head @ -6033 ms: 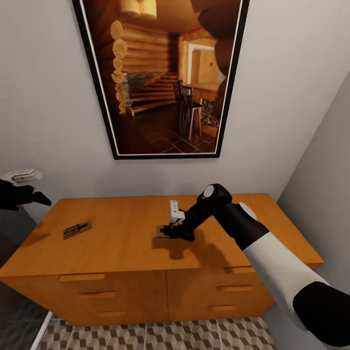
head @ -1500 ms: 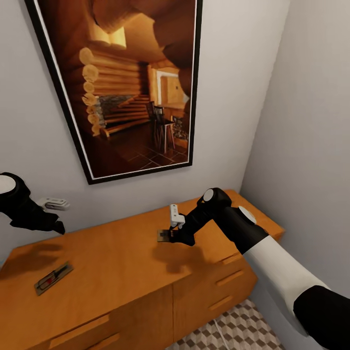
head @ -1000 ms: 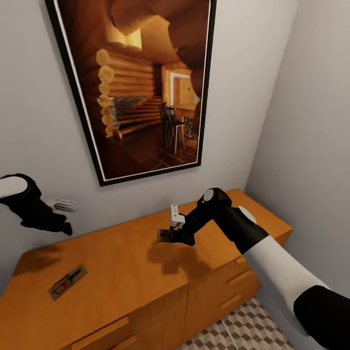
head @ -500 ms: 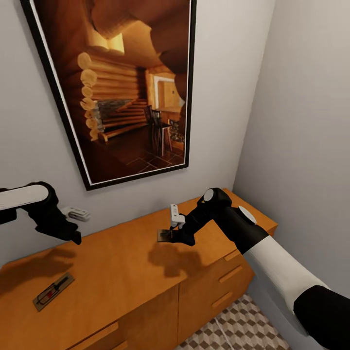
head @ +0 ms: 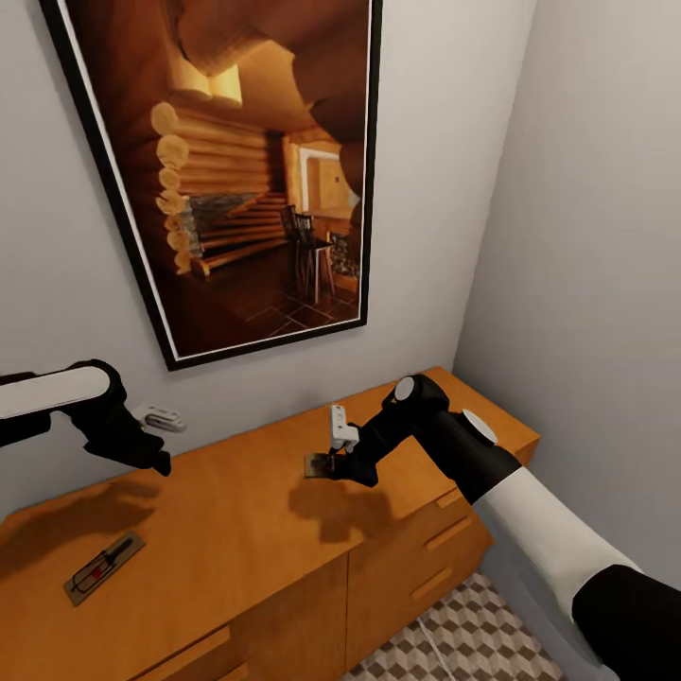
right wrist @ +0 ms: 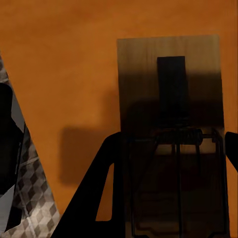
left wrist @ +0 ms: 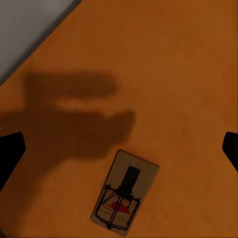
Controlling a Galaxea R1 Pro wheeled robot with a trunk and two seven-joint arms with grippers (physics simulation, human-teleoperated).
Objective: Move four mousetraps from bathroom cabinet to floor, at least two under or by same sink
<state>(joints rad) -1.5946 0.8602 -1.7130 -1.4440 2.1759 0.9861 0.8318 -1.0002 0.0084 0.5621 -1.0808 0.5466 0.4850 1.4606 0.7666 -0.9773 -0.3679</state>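
Mousetrap (head: 318, 464) flat in right pincer (head: 333, 465), long axis along fingers.

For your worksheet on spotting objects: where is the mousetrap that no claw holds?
In the head view, the mousetrap lies flat on the cabinet top at the left, below the left claw.

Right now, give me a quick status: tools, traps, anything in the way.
Right tool shut on a mousetrap, above the cabinet top. Left tool open, hovering above second mousetrap. Nothing blocking it.
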